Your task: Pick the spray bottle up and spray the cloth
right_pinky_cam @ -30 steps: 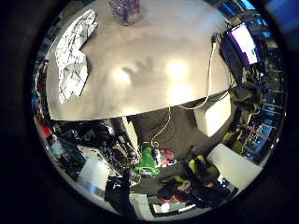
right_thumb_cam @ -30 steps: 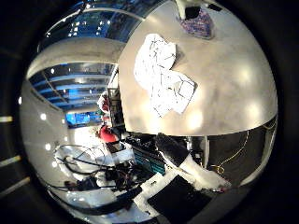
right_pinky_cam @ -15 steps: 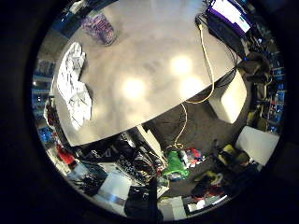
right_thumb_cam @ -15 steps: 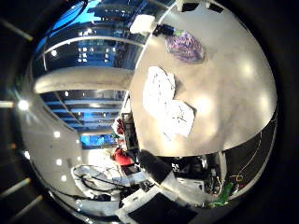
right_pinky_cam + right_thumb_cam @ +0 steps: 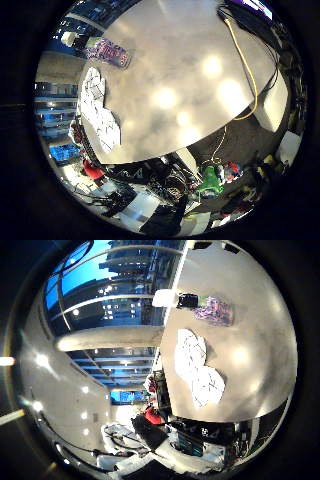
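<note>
The bottle (image 5: 214,310) stands on the bench (image 5: 190,60) beside the cloth (image 5: 197,365), far from the robot hand; hand state cannot tell.

Broad bare table (image 5: 190,65), cloth (image 5: 197,367) beside spray bottle (image 5: 212,310), both near one edge

Grey table (image 5: 200,60) reflecting ceiling lights, cluttered floor (image 5: 235,145) beside

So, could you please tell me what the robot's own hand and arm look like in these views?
Very little shows. The hand itself cannot be made out in either view. In the thumb-side view, a black part continuing into white casing reaches in from the rim below the grey table; it is probably the arm. No markings can be seen on it.
</note>
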